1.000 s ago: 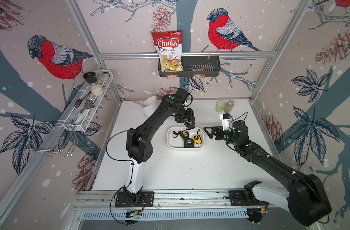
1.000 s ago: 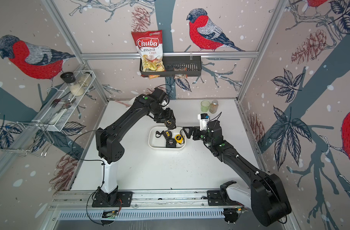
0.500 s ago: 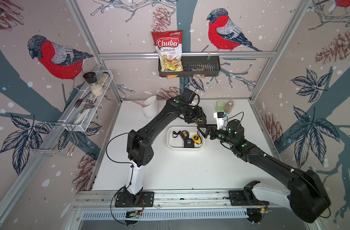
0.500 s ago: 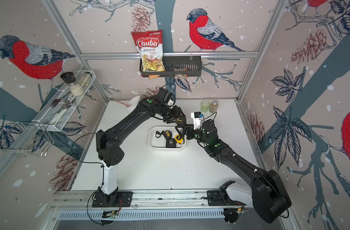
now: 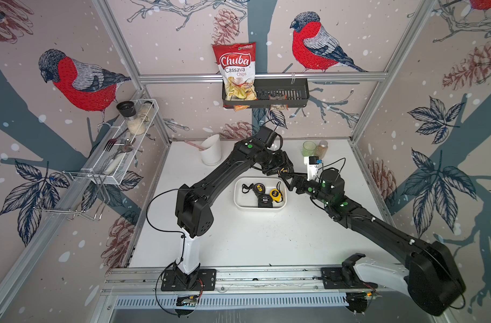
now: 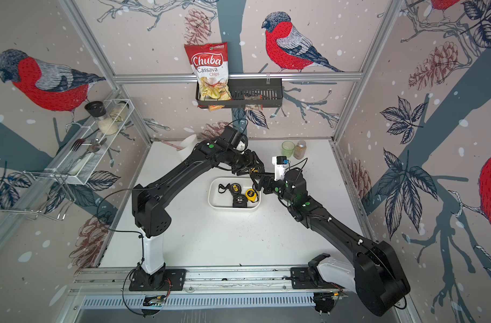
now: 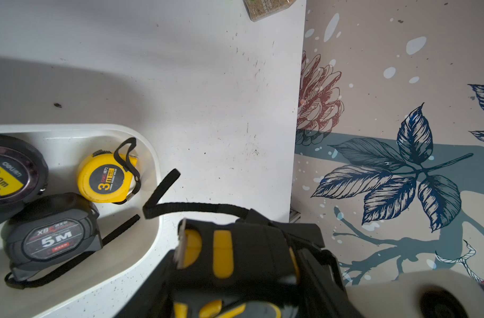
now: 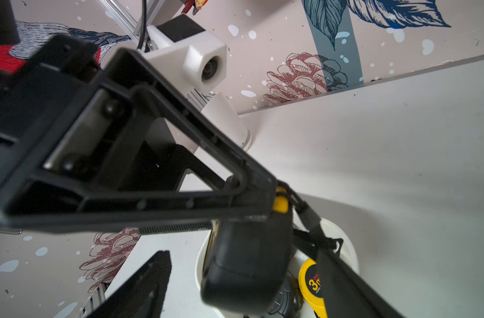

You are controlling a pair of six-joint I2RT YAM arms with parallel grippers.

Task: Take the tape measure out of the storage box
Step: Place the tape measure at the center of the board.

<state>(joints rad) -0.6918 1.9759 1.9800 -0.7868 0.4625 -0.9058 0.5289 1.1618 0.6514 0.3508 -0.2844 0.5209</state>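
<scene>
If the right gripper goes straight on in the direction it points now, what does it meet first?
Most likely the black and yellow tape measure that the left gripper holds. It is right at the tips of the open right gripper, though depth is unclear.

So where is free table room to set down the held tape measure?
Widest bare table lies between the storage box and the front rail. A smaller patch by the white cup lies under the left arm. Crowded: the box's right end, where left gripper and right gripper meet.
</scene>
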